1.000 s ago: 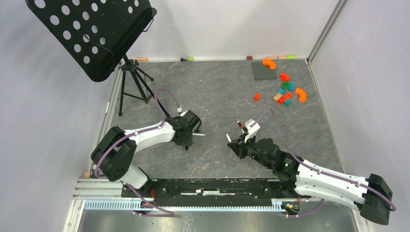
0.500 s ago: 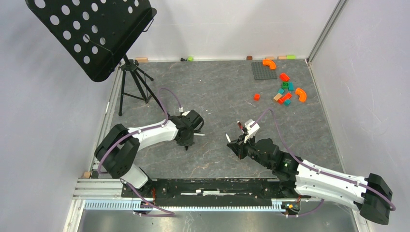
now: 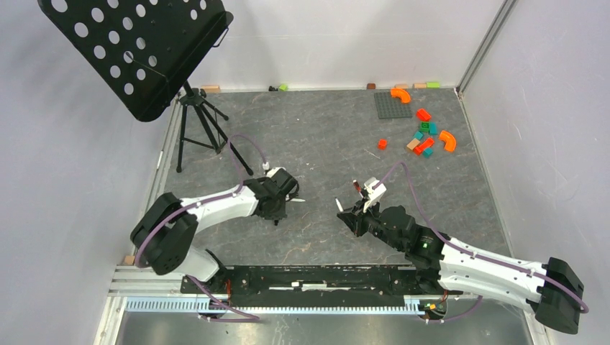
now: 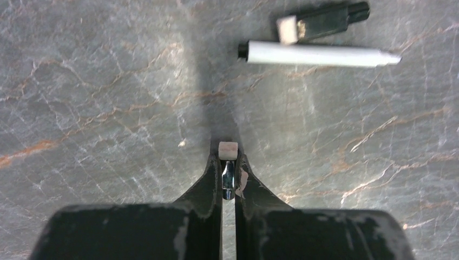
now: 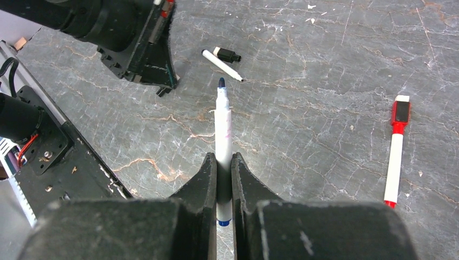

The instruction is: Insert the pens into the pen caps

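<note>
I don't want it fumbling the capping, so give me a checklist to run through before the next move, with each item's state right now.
1. Hold on the blue-ended pen: ok. The fingers of the right gripper clamp its barrel, with the tip bare and pointing ahead.
2. Cap in the left gripper: ok. It is shut, and a small cap with a pale end shows between its fingers.
3. Is the black cap reachable: ok. It lies ungripped beside the black-ended pen.
4. Is the black-ended pen capped: not ok. Its tip is bare.
5. Is the red pen capped: ok. It lies off by itself.
</note>
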You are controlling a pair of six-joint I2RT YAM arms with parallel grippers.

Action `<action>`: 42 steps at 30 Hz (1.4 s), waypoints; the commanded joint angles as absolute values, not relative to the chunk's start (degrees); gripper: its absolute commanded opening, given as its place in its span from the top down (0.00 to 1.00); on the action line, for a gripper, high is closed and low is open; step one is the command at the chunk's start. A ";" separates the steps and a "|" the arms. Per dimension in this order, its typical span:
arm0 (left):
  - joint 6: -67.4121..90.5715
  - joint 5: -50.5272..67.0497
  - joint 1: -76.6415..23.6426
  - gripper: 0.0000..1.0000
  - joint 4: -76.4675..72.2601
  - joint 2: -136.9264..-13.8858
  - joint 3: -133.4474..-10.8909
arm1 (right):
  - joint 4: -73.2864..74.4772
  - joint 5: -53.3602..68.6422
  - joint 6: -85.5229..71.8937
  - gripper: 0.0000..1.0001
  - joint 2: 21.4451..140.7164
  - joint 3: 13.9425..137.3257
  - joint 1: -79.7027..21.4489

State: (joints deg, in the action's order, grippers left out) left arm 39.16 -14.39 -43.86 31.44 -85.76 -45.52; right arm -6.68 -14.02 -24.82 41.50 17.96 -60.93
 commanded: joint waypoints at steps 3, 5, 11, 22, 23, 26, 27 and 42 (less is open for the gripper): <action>39.39 -13.88 -44.30 0.98 26.49 -76.23 -39.60 | -10.46 -13.02 -25.90 1.00 42.00 16.94 -61.18; 39.41 -14.40 -44.30 0.98 25.64 -73.20 -38.28 | -11.16 -12.77 -26.04 1.00 42.22 16.58 -61.15; 38.46 -14.17 -44.30 0.98 22.54 -66.16 -34.94 | -13.06 -11.75 -26.02 1.00 43.40 16.11 -61.17; 41.14 -13.58 -44.38 0.98 16.42 -54.23 -31.57 | -19.00 -7.95 -26.92 1.00 42.68 13.83 -61.13; 40.99 -12.96 -44.37 0.98 14.64 -52.62 -30.64 | -20.05 -7.26 -27.05 1.00 42.62 13.56 -61.17; 41.29 -9.11 -44.38 0.98 9.72 -47.86 -28.36 | -22.99 -5.77 -27.64 1.00 42.76 12.77 -61.20; 41.88 -8.04 -44.38 0.98 8.23 -46.27 -27.73 | -23.73 -5.46 -27.80 1.00 42.92 12.64 -61.17; 44.79 -3.60 -44.29 0.98 4.39 -42.21 -29.34 | -25.43 -3.49 -26.46 1.00 43.87 20.21 -62.31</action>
